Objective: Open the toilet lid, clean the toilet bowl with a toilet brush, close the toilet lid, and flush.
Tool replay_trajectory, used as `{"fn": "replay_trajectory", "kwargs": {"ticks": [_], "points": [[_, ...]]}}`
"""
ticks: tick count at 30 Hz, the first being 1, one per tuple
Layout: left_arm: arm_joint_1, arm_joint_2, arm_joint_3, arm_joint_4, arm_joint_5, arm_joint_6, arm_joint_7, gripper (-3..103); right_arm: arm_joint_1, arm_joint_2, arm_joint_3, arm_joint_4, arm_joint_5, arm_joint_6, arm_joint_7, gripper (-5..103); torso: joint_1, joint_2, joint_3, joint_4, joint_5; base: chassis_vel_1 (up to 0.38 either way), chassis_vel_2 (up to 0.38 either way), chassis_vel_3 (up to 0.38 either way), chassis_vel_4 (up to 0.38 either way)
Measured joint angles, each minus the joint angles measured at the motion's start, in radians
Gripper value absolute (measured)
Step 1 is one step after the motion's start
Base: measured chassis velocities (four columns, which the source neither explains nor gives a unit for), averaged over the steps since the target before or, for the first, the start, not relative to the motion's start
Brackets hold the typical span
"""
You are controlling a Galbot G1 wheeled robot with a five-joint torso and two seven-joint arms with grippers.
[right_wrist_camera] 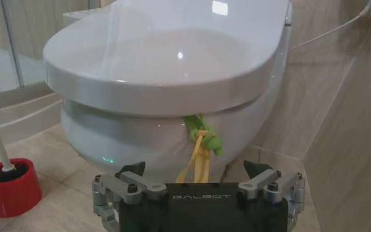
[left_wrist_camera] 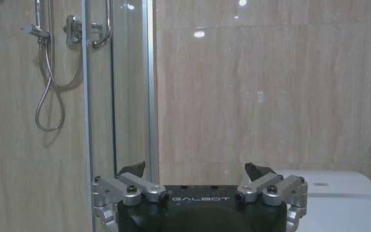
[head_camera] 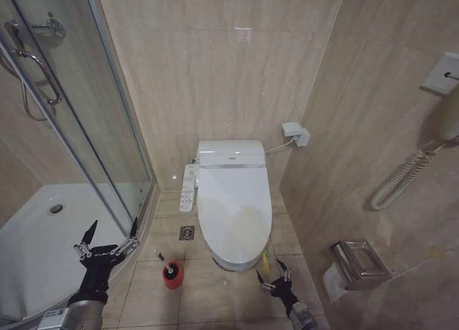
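From the head view we see the toilet lid (head_camera: 233,208) down over the toilet bowl (head_camera: 231,262), against the back wall. The toilet brush (head_camera: 171,272) stands in its red holder on the floor tiles (head_camera: 215,301), just left of the bowl's front. The left gripper (head_camera: 107,239) hovers spread beside the shower enclosure (head_camera: 43,251). The right gripper (head_camera: 275,275) sits low at the bowl's front, spread, near the green-and-yellow tab (head_camera: 265,262).

In the left wrist view, the left gripper (left_wrist_camera: 195,170) gapes empty, facing the glass door's frame (left_wrist_camera: 152,96) and the tiled wall.

In the right wrist view, the right gripper (right_wrist_camera: 195,168) is spread empty just before the tab (right_wrist_camera: 202,140) hanging from the lid (right_wrist_camera: 172,53); the brush (right_wrist_camera: 5,186) stands apart.
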Motion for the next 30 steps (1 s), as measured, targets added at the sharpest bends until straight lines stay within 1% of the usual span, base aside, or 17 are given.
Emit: {"fn": "replay_trajectory", "kwargs": {"ticks": [5, 6, 19, 20, 27, 28, 30], "points": [[0.000, 0.000, 0.000, 0.000, 0.000, 0.000, 0.000, 100, 0.017, 0.004, 0.000, -0.023, -0.003, 0.000, 0.002, 97, 0.000, 0.000, 0.000, 0.0000, 0.0001, 0.000, 0.000, 0.000, 0.000], [0.000, 0.000, 0.000, 0.000, 0.000, 0.000, 0.000, 100, 0.022, 0.004, 0.000, -0.029, -0.003, 0.000, 0.002, 100, 0.000, 0.000, 0.000, 0.0000, 0.0000, 0.000, 0.000, 0.000, 0.000], [0.000, 0.000, 0.000, 0.000, 0.000, 0.000, 0.000, 100, 0.070, 0.003, -0.008, -0.092, -0.014, 0.000, 0.020, 100, 0.000, 0.000, 0.000, 0.0000, 0.0000, 0.000, 0.000, 0.000, 0.000], [0.000, 0.000, 0.000, 0.000, 0.000, 0.000, 0.000, 100, 0.073, 0.002, -0.008, -0.096, -0.014, 0.000, 0.022, 79, 0.000, 0.000, 0.000, 0.0000, 0.0000, 0.000, 0.000, 0.000, 0.000], [0.000, 0.000, 0.000, 0.000, 0.000, 0.000, 0.000, 100, 0.077, -0.007, -0.004, -0.103, -0.015, 0.000, 0.023, 79, 0.000, 0.000, 0.000, 0.0000, 0.0000, 0.000, 0.000, 0.000, 0.000], [0.000, 0.000, 0.000, 0.000, 0.000, 0.000, 0.000, 100, 0.077, -0.009, -0.002, -0.103, -0.015, 0.000, 0.022, 52, 0.000, 0.000, 0.000, 0.0000, 0.0000, 0.000, 0.000, 0.000, 0.000], [0.000, 0.000, 0.000, 0.000, 0.000, 0.000, 0.000, 100, 0.076, -0.010, -0.001, -0.103, -0.015, 0.001, 0.022, 52, 0.000, 0.000, 0.000, 0.0000, 0.0000, 0.000, 0.000, 0.000, 0.000]]}}
